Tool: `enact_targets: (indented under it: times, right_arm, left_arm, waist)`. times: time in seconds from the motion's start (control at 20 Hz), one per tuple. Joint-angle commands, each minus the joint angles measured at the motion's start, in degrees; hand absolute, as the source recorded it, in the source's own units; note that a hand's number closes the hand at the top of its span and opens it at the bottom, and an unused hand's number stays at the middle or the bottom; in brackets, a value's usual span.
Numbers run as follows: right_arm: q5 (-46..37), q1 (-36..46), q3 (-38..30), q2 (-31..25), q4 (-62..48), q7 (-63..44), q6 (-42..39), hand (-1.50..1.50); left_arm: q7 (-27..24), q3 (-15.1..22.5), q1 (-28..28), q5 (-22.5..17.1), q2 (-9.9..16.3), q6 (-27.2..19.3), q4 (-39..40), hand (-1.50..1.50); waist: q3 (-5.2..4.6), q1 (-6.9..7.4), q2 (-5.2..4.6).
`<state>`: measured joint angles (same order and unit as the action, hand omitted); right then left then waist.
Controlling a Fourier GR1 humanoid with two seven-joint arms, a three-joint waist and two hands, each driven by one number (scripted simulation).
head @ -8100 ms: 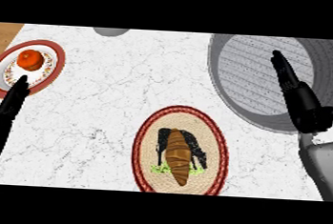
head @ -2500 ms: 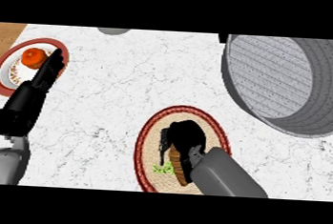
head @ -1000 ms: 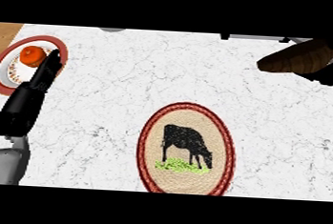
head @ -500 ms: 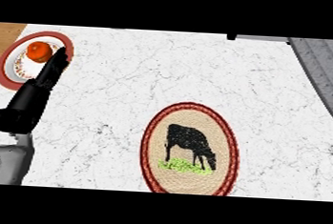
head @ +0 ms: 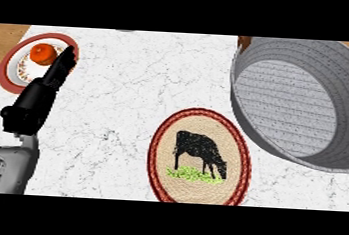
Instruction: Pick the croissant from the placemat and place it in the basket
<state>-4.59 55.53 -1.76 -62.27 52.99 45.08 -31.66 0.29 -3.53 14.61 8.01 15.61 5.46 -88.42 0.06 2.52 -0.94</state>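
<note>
The round woven placemat [head: 197, 191] with a black cow picture lies at the lower middle of the white counter, and no croissant is on it. The big grey basket [head: 280, 140] stands at the right; the part of its inside that shows holds nothing. A small brown bit [head: 244, 42] peeks out behind the basket's far left rim; I cannot tell what it is. My left hand [head: 39, 100] rests at the left, open with straight fingers pointing up over a plate. My right hand shows nowhere.
A red-rimmed plate [head: 17, 78] with an orange fruit [head: 42, 53] sits at the far left, partly under my left hand's fingers. Wooden floor shows beyond the counter's left corner [head: 4, 35]. Bare marble lies between plate and placemat.
The croissant left the placemat with my right hand, which rose to the top right and has gone out of view. The basket has come back into view at the right. Left hand unmoved.
</note>
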Motion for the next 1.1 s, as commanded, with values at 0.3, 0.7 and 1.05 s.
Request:
enact_targets:
  times: [0.3, 0.7, 1.05]
  right_arm:
    - [-1.89, 2.18, 10.60, 1.54, 3.56, 3.65, -9.46, 1.50]
    - [-10.67, 3.56, 17.38, 1.35, 4.30, 1.96, -2.33, 1.50]
    - [-21.36, 2.37, 19.15, 2.66, 1.82, 6.89, 12.77, 1.50]
  left_arm:
    - [-0.64, -1.15, -1.86, -0.98, 0.20, 0.65, -0.42, 0.00]
    - [0.67, -1.37, -1.31, 0.03, 0.73, 0.46, -1.62, 0.00]
    - [1.54, -0.48, -0.76, 0.47, -0.38, 0.77, -0.92, 0.00]
  waist:
    - [-0.10, -0.61, 0.57]
    - [-0.06, -0.98, 0.64]
    - [-0.05, -1.47, 0.63]
